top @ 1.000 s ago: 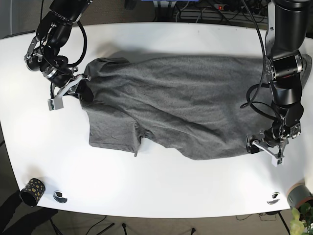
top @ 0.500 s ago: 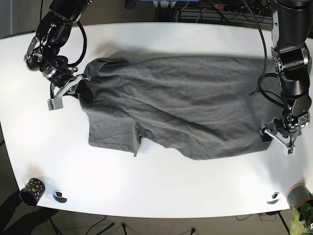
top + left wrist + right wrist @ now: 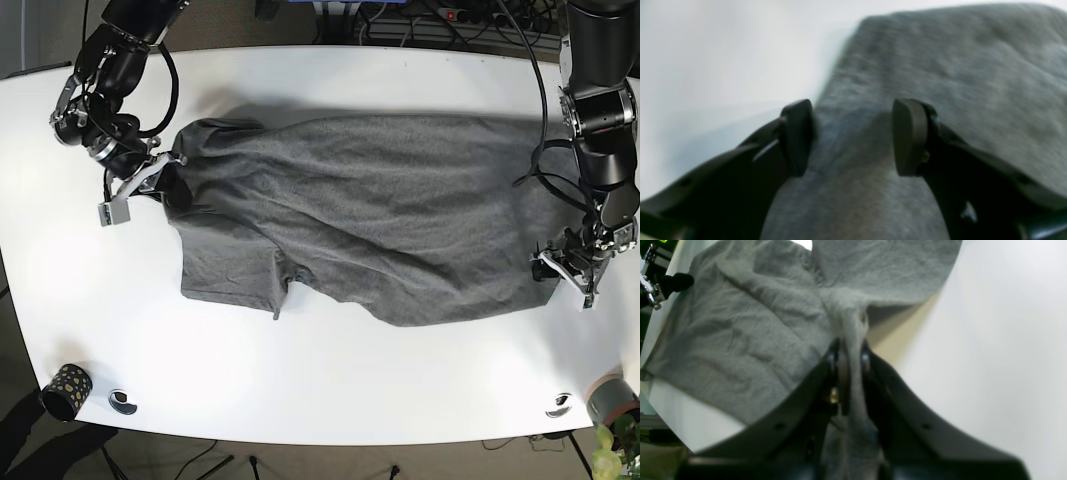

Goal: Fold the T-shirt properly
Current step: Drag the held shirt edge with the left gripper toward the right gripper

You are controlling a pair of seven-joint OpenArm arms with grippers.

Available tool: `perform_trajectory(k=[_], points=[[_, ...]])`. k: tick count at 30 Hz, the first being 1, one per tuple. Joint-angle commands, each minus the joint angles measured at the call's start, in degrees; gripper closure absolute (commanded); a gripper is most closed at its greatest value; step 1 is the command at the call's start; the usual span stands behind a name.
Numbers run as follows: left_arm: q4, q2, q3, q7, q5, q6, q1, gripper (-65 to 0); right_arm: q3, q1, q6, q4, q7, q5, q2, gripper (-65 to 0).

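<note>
Gripping T-shirt [image 3: 370,210], right tool [image 3: 850,353]

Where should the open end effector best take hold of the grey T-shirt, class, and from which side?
Probably at the T-shirt's hem corner, coming in from the bare table side. The left end effector already straddles that edge with jaws apart, and the cloth there lies flat and thin.

It looks like a robotics lab. A white surface [image 3: 330,380] stands under mounted arms. Power strips and cables [image 3: 430,20] crowd the floor behind.
</note>
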State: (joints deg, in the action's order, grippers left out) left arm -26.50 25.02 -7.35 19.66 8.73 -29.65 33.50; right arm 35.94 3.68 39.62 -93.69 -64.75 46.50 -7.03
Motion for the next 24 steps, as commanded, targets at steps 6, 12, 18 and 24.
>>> perform_trajectory(k=[6, 12, 18, 24], points=[[0.08, -0.80, 0.10, 6.23, -0.95, -9.16, 0.04, -7.4, 0.14, -0.74, 0.38, -1.04, 1.15, 1.46, -0.58, 0.0], [-2.99, 1.14, -2.27, 9.04, -0.86, -10.35, -3.74, -6.4, 0.14, -0.56, 0.38, -1.04, 1.15, 1.54, -0.67, 0.0], [-18.91, 2.02, -9.83, 15.81, -1.39, -10.35, -14.37, -6.7, 0.23, -0.47, 0.38, -1.04, 1.15, 1.63, -0.67, 0.0], [-34.64, 1.93, -10.97, 19.42, -1.39, -10.35, -24.66, -6.9, 0.14, -0.65, 0.38, -1.04, 1.15, 1.63, -0.49, 0.0]])
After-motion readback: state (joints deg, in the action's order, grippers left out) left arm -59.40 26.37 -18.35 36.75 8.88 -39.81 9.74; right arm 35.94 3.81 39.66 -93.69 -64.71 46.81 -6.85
